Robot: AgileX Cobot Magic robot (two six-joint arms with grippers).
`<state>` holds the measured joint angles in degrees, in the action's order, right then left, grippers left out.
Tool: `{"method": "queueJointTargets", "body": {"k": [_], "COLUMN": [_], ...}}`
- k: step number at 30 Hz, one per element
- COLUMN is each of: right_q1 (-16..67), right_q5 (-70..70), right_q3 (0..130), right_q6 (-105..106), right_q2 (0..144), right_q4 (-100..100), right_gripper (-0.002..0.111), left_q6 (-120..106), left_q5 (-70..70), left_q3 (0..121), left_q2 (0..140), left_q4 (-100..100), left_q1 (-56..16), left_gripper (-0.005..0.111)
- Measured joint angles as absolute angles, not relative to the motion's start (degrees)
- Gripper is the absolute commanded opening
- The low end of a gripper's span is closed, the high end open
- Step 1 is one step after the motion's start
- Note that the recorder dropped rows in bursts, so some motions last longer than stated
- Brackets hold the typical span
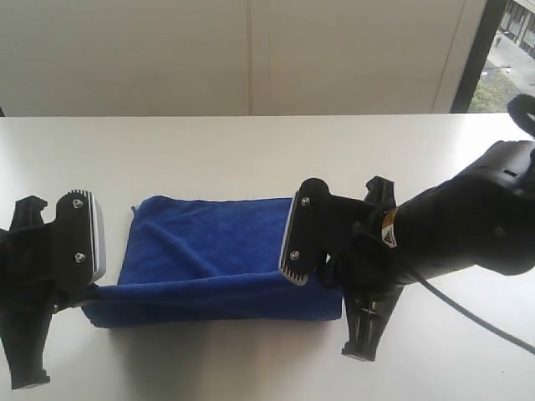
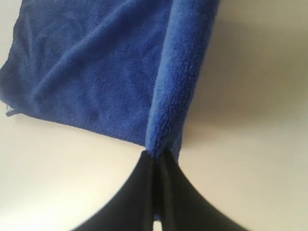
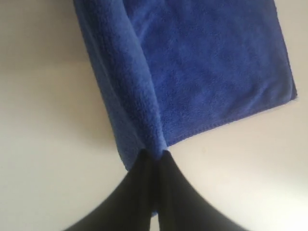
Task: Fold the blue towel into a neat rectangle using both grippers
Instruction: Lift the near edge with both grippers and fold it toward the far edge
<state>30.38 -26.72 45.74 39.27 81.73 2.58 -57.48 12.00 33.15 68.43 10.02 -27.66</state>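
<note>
The blue towel (image 1: 209,242) lies folded over on the white table, its far part flat. Its near edge is pulled into a taut band between the two grippers. My left gripper (image 1: 94,289) is shut on the band's left end. In the left wrist view the black jaws pinch the blue towel (image 2: 96,72) at the left gripper (image 2: 156,155). My right gripper (image 1: 331,284) is shut on the right end. In the right wrist view the jaws pinch a fold of the blue towel (image 3: 207,72) at the right gripper (image 3: 155,154). A small whitish tag shows at the towel's far left corner.
The white table (image 1: 251,150) runs back to a pale wall (image 1: 251,50). A dark window frame (image 1: 472,54) stands at the far right. A black cable (image 1: 476,322) trails from the right arm over the table.
</note>
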Motion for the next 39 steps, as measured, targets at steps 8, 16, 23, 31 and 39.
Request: {"method": "queueJointTargets", "body": {"k": [8, 16, 23, 31, 39], "right_q1": [28.93, 27.04, 24.54, 24.06, 22.76], "right_q5": [-22.66, -21.57, -20.99, -20.99, -20.87], "right_q3": [46.08, 48.94, 51.54, 53.57, 56.9], "right_q6": [38.91, 38.77, 38.73, 38.62, 38.62], "right_q2": [85.82, 86.5, 87.79, 92.26, 96.17], "right_q4": [2.68, 2.81, 2.81, 2.92, 2.92], "right_gripper": [0.0, 0.0, 0.0, 0.0, 0.0], "left_q6": [-58.54, -59.01, -60.28, -60.27, -60.42], "left_q5": [6.3, 0.0, -4.37, -4.93, -5.08], "left_q3": [33.15, 33.15, 33.73, 37.97, 43.75], "left_q2": [71.79, 74.53, 76.5, 80.47, 86.47], "left_q4": [9.66, 9.55, 9.43, 9.43, 9.43], "left_q1": [-26.68, -26.68, -26.41, -24.93, -24.71], "left_gripper": [0.0, 0.0, 0.0, 0.0, 0.0]}}
